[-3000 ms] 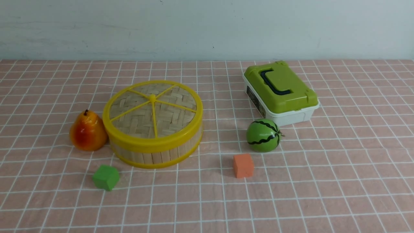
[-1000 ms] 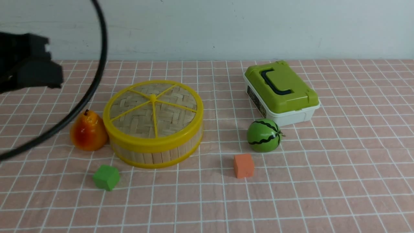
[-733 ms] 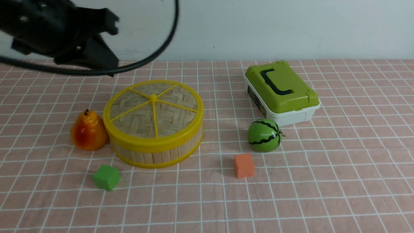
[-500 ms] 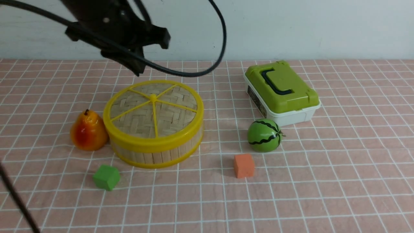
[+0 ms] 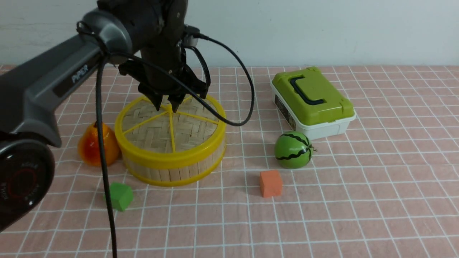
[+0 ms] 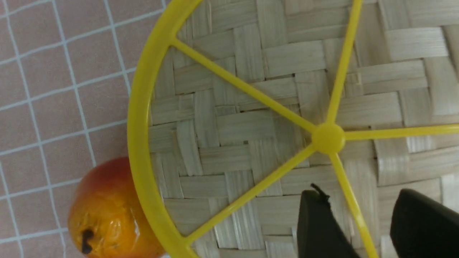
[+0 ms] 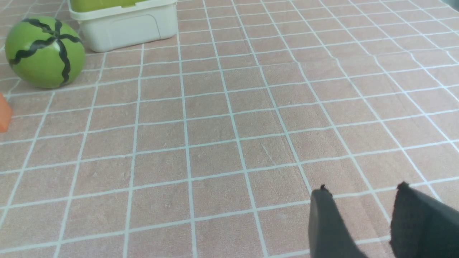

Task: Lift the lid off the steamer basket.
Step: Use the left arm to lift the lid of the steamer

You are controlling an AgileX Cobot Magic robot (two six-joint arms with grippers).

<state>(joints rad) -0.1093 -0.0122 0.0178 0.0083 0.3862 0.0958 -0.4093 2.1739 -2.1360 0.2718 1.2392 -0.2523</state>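
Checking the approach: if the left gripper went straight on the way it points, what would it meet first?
Probably the lid: the left gripper points down, jaws apart astride a yellow spoke beside the centre knob.

The round woven-bamboo lid (image 5: 161, 132) has pale, matt, slightly rough strips; its rim, spokes and knob are smooth yellow plastic. The bamboo-slat steamer basket (image 5: 172, 173) has matt slats between yellow plastic rims. The table (image 5: 322, 200) carries matt pink checked cloth, lightly creased. The orange-red pear (image 5: 88, 148) is glossy; the green striped watermelon ball (image 5: 292, 149) semi-gloss. The green-lidded white box (image 5: 333, 107) is smooth plastic. The orange cube (image 5: 270, 183) and green cube (image 5: 122, 196) are matt. The left gripper (image 5: 166, 107) has matt black jaws
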